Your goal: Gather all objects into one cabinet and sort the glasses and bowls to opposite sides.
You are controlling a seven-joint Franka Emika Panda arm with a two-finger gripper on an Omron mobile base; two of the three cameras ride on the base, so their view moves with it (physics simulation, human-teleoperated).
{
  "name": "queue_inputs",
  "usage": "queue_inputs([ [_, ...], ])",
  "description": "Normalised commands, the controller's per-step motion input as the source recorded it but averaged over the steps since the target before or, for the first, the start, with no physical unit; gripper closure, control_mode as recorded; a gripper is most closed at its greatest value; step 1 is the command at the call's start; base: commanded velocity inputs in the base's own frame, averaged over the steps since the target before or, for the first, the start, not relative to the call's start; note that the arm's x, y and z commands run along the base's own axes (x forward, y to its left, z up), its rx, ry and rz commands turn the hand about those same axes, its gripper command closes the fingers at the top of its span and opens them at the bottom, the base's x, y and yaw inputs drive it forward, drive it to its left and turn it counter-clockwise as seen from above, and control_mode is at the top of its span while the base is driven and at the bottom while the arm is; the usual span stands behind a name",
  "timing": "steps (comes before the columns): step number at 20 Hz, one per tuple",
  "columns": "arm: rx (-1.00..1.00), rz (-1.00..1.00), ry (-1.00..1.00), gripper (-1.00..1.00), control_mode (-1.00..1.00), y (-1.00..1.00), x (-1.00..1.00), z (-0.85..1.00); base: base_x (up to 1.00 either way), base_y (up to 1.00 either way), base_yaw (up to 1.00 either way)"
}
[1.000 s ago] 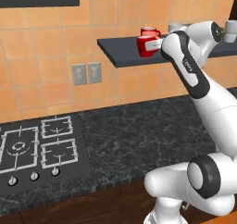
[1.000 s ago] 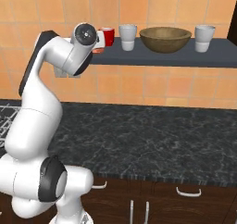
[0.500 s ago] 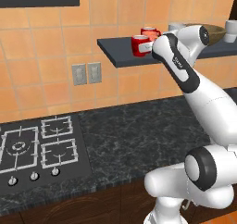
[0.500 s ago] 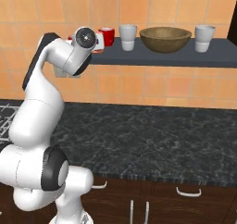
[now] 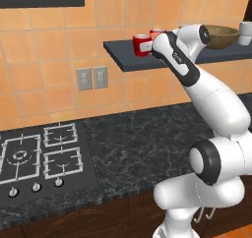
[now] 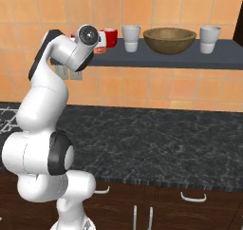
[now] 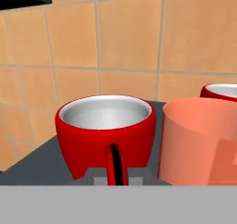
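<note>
A dark grey shelf (image 5: 147, 60) juts from the orange tiled wall (image 5: 49, 45); its left end carries a red mug (image 7: 106, 135) near the front edge, a salmon mug (image 7: 199, 140) just beside it and a second red mug (image 6: 110, 36) behind; bare slab lies left of the first mug. Further right stand a pale tumbler (image 6: 131, 37), the brown bowl (image 6: 169, 39) and another tumbler (image 6: 209, 39), each apart. The gripper sits close before the red mug, its handle facing the hand camera between the fingertips (image 7: 95, 174); whether the grip is closed cannot be told.
</note>
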Motion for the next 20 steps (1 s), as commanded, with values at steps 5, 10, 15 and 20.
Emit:
queue_inputs([
  [5, 0.0, 0.0, 0.0, -1.0, -1.0, 0.24, 0.29, -0.03, 0.0, 0.0, 0.0],
  [10, 0.0, 0.0, 0.0, -1.0, -1.0, 0.0, -0.11, 0.0, 0.0, 0.0, 0.0],
  [15, 0.0, 0.0, 0.0, -1.0, -1.0, -0.01, -0.12, 0.0, 0.0, 0.0, 0.0],
  [20, 0.0, -0.03, -0.03, -1.0, -1.0, 0.0, -0.22, 0.21, 0.0, 0.0, 0.0],
])
